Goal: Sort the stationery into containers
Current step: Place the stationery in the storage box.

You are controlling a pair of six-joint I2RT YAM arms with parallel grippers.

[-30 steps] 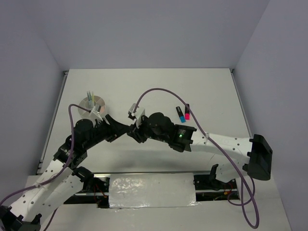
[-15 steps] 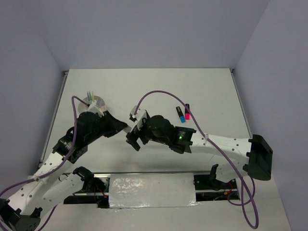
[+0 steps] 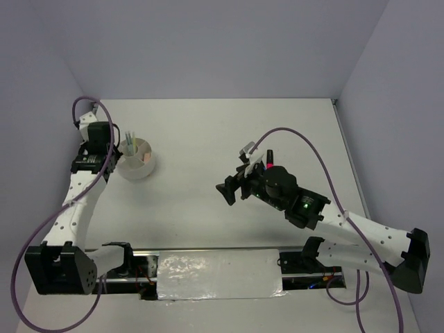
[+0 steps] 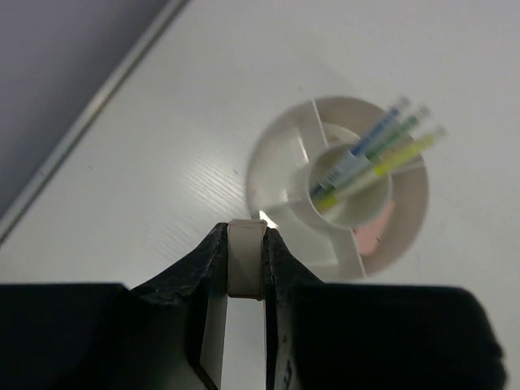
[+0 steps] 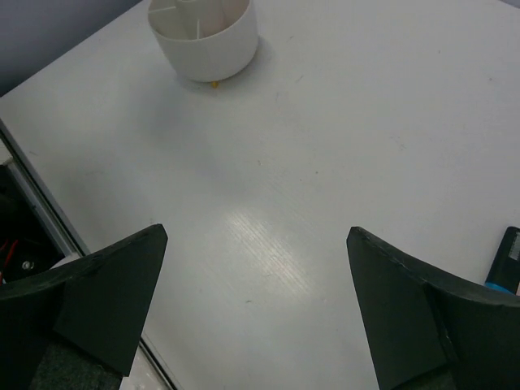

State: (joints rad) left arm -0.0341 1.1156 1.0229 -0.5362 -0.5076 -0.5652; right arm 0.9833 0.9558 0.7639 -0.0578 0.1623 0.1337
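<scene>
My left gripper [image 4: 245,244] is shut on a tan eraser [image 4: 245,258], held just above the left rim of the round white container [image 4: 280,154]. Three pens [image 4: 378,150] stand in its centre cup, and a pink eraser [image 4: 378,233] lies in an outer compartment. From above, the left gripper [image 3: 111,165] sits right beside the container [image 3: 137,168]. My right gripper [image 3: 232,187] hangs open and empty over bare table at mid-right. A pink highlighter [image 3: 268,157] pokes out behind that arm. A blue highlighter [image 5: 505,262] shows at the right edge of the right wrist view.
The table's left edge rail [image 4: 81,130] runs close to the container. The near edge with the arm mounts [image 5: 32,211] lies below the right gripper. A tiny yellow speck [image 5: 214,83] sits at the container's foot.
The two grippers met at the table's middle and have parted. The left arm swung back-left to the container with the tan eraser. The right arm drew back right with its jaws opened wide.
</scene>
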